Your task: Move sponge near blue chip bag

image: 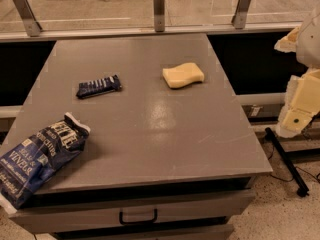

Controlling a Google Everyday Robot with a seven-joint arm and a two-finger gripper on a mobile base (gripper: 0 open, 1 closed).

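Drawer handle (137, 216): black, on the table's front, nearer than the gripper and well off to its side.
Bag (37, 156): dark blue and glossy with white lettering. It lies flat on the near corner of the table farthest from the gripper, its torn white top towards the table's middle and its lower end hanging over the edge.
Table (150, 134): grey flat top; its side edge runs just beside the gripper.
Gripper (300, 104): cream-coloured, at the edge of view, off the table and hanging over the floor beside it, touching nothing. It is spread wide open.
Black bar (285, 159): slants across the floor just below the gripper.
Wrapper (99, 86): small dark blue striped bar, lying flat, well across the table from the gripper and farther back than the bag.
Sponge (183, 75): pale yellow block with wavy edges, flat on the table. It is the closest object to the gripper but apart from it, slightly farther back, and well apart from the bag.
Posts (159, 9): metal uprights along the rail behind the table.
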